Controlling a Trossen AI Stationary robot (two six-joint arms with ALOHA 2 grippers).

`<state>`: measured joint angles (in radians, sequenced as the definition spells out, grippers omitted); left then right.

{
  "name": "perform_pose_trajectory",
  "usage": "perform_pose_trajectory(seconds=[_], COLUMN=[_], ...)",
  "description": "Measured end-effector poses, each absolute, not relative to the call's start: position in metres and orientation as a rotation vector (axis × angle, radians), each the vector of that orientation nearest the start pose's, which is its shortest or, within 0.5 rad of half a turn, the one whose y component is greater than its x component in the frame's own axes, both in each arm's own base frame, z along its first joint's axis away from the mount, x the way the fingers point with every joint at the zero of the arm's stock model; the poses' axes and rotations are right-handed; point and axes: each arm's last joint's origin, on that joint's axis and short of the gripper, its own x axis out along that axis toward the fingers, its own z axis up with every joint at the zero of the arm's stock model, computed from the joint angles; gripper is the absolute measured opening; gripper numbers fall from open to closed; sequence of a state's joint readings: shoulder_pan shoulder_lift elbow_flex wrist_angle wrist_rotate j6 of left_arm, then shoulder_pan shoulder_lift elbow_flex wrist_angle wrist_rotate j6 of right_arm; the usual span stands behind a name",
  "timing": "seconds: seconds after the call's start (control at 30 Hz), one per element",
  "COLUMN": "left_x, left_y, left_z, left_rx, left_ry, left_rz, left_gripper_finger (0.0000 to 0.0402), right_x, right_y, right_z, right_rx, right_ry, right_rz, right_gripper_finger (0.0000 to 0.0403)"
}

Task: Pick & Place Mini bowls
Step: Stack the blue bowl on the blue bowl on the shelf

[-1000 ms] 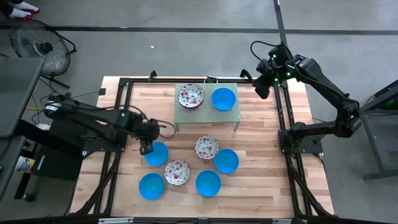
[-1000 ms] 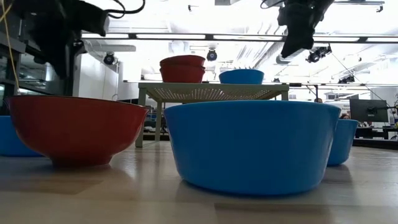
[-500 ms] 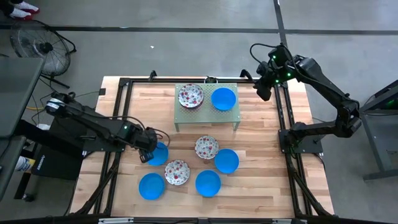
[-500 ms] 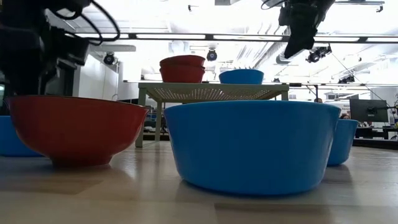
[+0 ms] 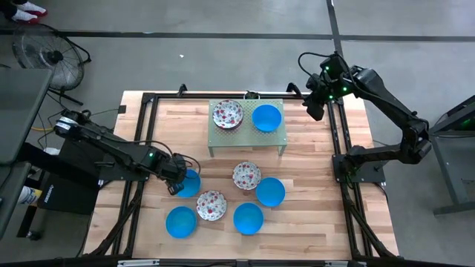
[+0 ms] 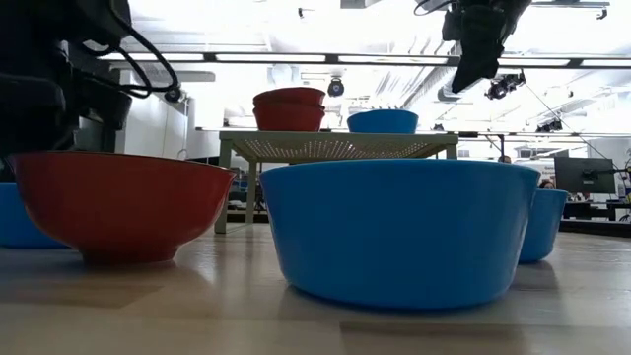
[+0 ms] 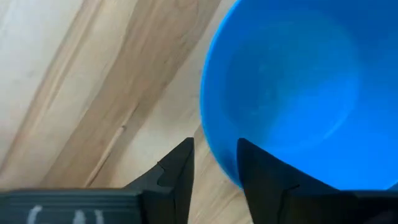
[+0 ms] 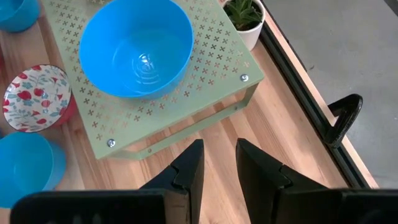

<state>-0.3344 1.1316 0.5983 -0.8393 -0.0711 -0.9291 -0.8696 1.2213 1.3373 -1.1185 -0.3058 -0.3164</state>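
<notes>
One solid blue round mini bowl (image 7: 298, 93), nearest the green perforated stand's (image 5: 247, 132) left leg, straddled at its rim by the left gripper (image 7: 214, 163). Jaws part-open, one finger inside, one outside, not yet clamped. Right gripper (image 8: 217, 162) idle beyond the stand's far right corner, jaws slightly apart, empty.

Wooden table (image 5: 312, 156) bears green stand (image 5: 247, 135) and perhaps six mini bowls (image 5: 270, 191).

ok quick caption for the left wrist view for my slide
Left gripper straddling the rim of a blue mini bowl on the wooden table.
</notes>
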Motion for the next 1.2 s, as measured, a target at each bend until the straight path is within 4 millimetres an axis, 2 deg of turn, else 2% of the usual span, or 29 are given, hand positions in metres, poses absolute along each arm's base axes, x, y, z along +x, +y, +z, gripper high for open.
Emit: perform_pose_trajectory(seconds=[0.13,0.3,0.53,0.67,0.9,1.2], left_x=[0.160,0.161,0.163,0.166,0.168,0.172], left_y=[-0.053,-0.053,-0.053,-0.052,-0.050,-0.045], left_z=[0.175,0.175,0.176,0.185,0.222,0.295], left_rx=[-0.518,-0.537,-0.546,-0.517,-0.438,-0.341], left_ry=[1.300,1.291,1.245,1.196,1.186,1.007], left_rz=[0.428,0.448,0.468,0.509,0.588,0.690], left_gripper_finger=[0.0080,0.0010,0.0003,0.0002,0.0001,0.0001], right_x=[0.147,0.147,0.146,0.146,0.146,0.147], right_y=[-0.160,-0.161,-0.160,-0.160,-0.160,-0.160], right_z=[0.359,0.359,0.359,0.359,0.359,0.359], right_rx=[0.271,0.271,0.275,0.271,0.273,0.304], right_ry=[0.906,0.906,0.912,0.913,0.913,0.906], right_rz=[-0.374,-0.374,-0.373,-0.371,-0.372,-0.388], right_gripper_finger=[0.0083,0.0083,0.0083,0.0083,0.0083,0.0083])
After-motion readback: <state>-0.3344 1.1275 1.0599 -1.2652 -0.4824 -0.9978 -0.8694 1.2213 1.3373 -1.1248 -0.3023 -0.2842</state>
